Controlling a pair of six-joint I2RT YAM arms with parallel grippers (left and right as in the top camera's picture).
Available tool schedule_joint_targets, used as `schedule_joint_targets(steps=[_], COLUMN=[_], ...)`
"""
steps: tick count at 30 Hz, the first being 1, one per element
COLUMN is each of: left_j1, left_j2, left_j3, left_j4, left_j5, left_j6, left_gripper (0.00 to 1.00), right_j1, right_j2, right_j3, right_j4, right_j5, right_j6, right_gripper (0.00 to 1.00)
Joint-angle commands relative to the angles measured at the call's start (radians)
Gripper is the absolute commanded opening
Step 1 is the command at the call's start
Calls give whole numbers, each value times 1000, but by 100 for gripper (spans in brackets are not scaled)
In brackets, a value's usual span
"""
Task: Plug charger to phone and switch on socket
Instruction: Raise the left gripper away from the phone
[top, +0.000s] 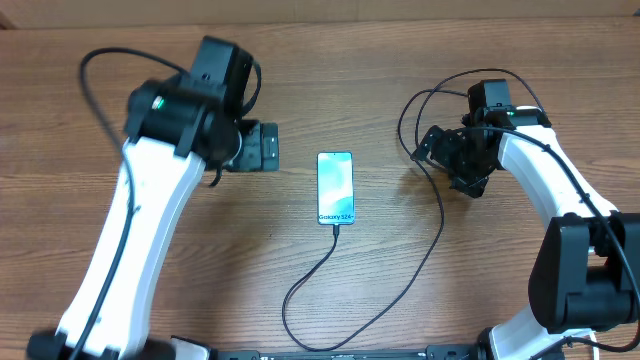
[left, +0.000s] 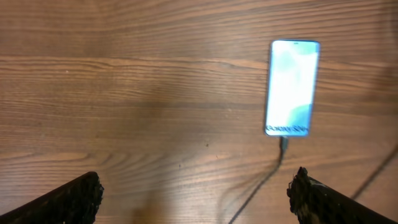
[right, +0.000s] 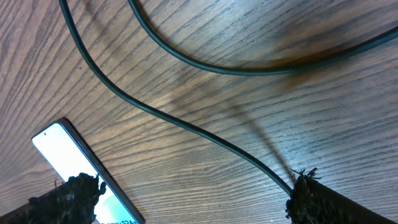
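The phone (top: 335, 188) lies flat mid-table with its light blue screen lit and dark text at its near short edge. It also shows in the left wrist view (left: 292, 87) and at the lower left of the right wrist view (right: 62, 155). The charger's thin black cable (top: 400, 290) has its tip at the phone's near edge (left: 283, 144). It loops toward the front and runs up to the right arm; its plug is hidden. The socket is out of view. My left gripper (top: 268, 147) (left: 196, 199) is open, left of the phone. My right gripper (top: 442, 163) (right: 193, 202) is open over the cable (right: 186, 124).
The wooden table (top: 200, 280) fills all views. Black cable loops (top: 425, 100) lie on the table beside the right arm at the back right. A black arm cable (top: 95, 90) arches over the back left.
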Motion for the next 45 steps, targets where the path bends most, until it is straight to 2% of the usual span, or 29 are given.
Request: schedule_joint_targets(steps=[1, 6, 26, 29, 38, 45], left_j1=[-22, -23, -23, -23, -23, -23], left_j2=[-87, -141, -134, -134, -134, -134], left_j3=[21, 21, 20, 20, 20, 20], left_j4=[-17, -17, -16, -16, -15, -16], left_j5=[-16, -16, -16, -16, -16, -16], left_j6=[19, 19, 19, 19, 19, 19], left_gripper=[99, 100, 100, 99, 100, 99], right_j1=[3, 3, 3, -10, -192, -370], right_j2=[-32, -32, -32, -32, -32, -32], right_j3=[8, 8, 9, 23, 313, 456], right_j4=[3, 3, 1, -4, -236, -251], right_j5=[10, 10, 6, -38, -40, 145], right_j6=[-1, -1, -2, -53, -269, -271], right_gripper=[100, 100, 100, 100, 100, 100])
